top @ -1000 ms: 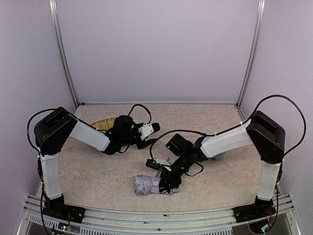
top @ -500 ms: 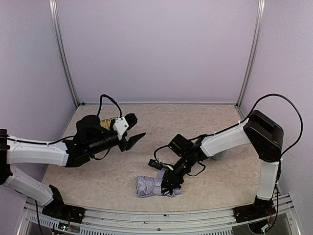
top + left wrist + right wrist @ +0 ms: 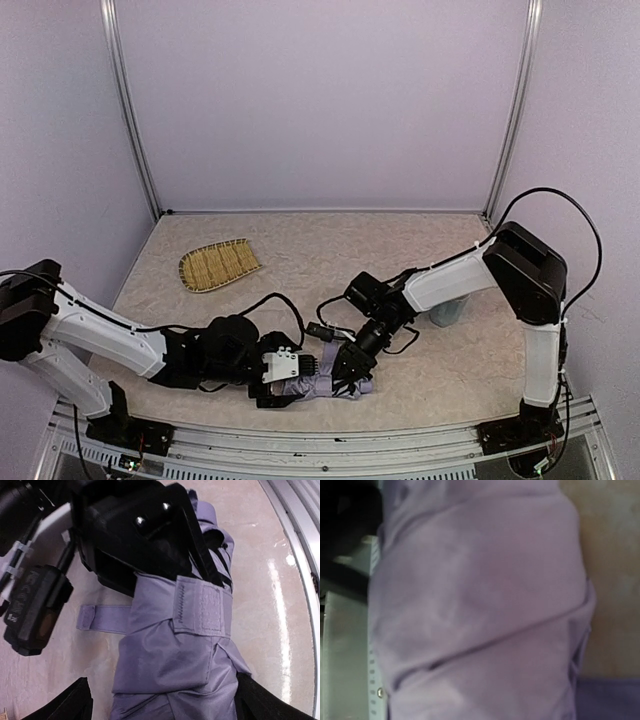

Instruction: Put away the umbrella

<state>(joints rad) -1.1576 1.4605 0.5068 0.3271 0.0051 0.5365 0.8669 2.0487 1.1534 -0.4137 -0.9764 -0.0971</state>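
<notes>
The folded lavender umbrella (image 3: 318, 384) lies on the table near the front edge. It fills the left wrist view (image 3: 175, 650), with its fastening strap (image 3: 202, 611) wrapped round it and a loose strap end (image 3: 100, 618) on the table. My left gripper (image 3: 296, 386) is open, low over the umbrella's left end, with one finger on each side of the bundle (image 3: 165, 706). My right gripper (image 3: 350, 368) grips the umbrella's right end and shows as a black body in the left wrist view (image 3: 140, 535). The right wrist view shows mostly blurred lavender fabric (image 3: 480, 605).
A woven straw tray (image 3: 218, 265) lies at the back left. A light blue cup (image 3: 447, 311) stands behind my right forearm. The table's metal front rail (image 3: 330, 440) runs close to the umbrella, and it shows in the left wrist view (image 3: 300, 555).
My left arm has swung from the back left down to the front and set its open gripper over the umbrella's left end. The right gripper has stayed on the umbrella.
</notes>
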